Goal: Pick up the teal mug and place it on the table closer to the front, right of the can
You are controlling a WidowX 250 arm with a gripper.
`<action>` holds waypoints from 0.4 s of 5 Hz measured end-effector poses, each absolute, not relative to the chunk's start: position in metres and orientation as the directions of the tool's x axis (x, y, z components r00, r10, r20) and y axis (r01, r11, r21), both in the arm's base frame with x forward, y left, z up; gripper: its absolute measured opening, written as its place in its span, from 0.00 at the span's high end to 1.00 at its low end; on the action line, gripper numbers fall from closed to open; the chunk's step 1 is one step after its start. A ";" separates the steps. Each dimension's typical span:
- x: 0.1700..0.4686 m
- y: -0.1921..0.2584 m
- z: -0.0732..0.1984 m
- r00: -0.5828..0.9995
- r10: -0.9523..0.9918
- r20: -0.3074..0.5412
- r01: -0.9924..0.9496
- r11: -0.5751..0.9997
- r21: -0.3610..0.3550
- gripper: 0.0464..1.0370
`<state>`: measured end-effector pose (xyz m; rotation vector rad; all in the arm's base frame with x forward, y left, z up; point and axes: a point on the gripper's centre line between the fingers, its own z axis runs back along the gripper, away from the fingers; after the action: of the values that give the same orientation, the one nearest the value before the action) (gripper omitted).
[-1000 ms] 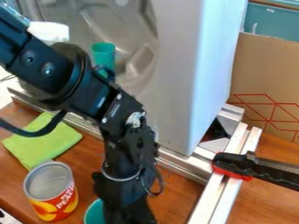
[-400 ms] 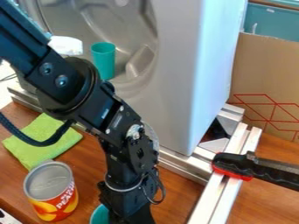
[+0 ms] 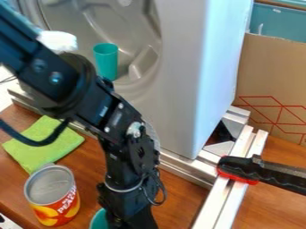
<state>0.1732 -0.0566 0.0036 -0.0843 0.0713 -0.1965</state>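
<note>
Gripper at bottom edge, beside lower teal cup

Saw the black gripper [image 3: 133,220] low in the frame, left of center, below an arm slanting in from the upper left. Could not tell whether open, closed or gripping anything. Found the lower teal cup [image 3: 99,220] just left of it, cut by the bottom edge and partly hidden by the arm; could not judge contact.

Noted a peach can [image 3: 53,195] upright at lower left, with a narrow strip of wooden table [image 3: 179,203] between it and the cup, and a green cloth [image 3: 43,142] above. Spotted wider room right of the gripper, bounded by metal rails [image 3: 242,179] running up to the right, with a red-and-black clamp [image 3: 239,169] across them. Saw the gray basin [image 3: 136,96] closing off the space above, with an upper teal cup [image 3: 106,62] at upper left, and cardboard [image 3: 272,76] along the right edge.
</note>
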 end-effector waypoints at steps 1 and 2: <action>0.173 -0.053 0.030 0.988 -0.154 -0.011 0.154 0.987 -0.039 0.42; 0.166 -0.055 0.034 0.990 -0.134 -0.044 0.131 0.990 -0.054 0.12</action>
<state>0.1657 -0.0545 0.0339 -0.0512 0.0477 -0.1328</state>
